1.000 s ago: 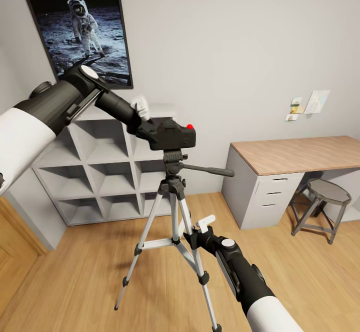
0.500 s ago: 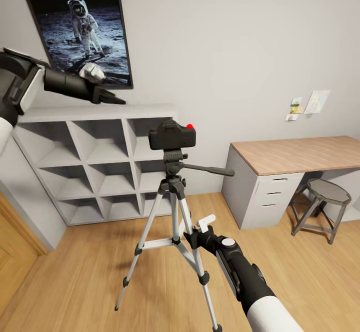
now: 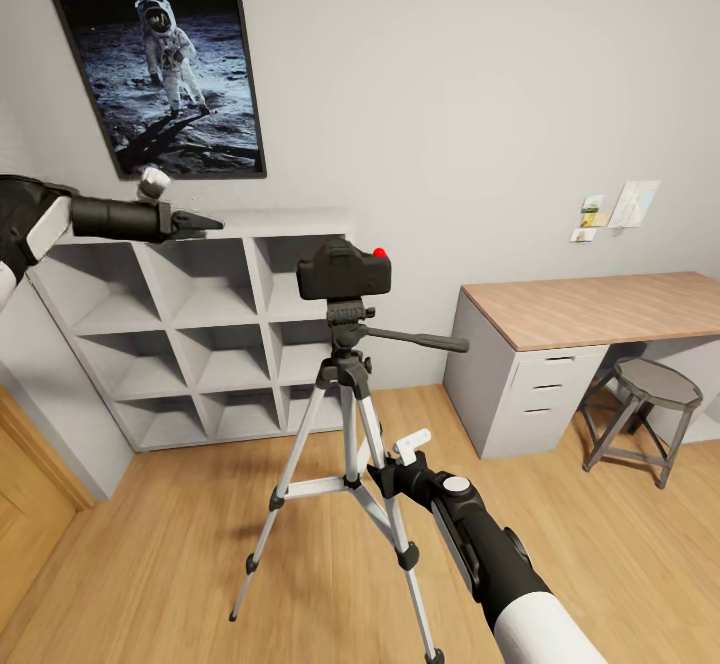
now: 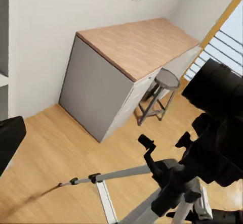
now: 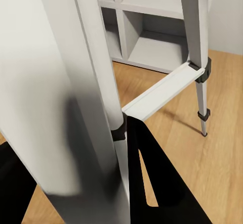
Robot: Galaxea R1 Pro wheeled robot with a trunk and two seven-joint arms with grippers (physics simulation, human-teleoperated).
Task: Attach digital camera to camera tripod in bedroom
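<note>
Sitting on the black head of the silver three-legged camera tripod [image 3: 345, 464] is the small black boxy digital camera [image 3: 344, 271], one red round button on top. The left gripper [image 3: 205, 224], its black fingers open and empty, hangs well apart beside a white nine-cube shelf [image 3: 210, 329]. The right gripper [image 3: 383, 475] clasps one smooth metal leg.
</note>
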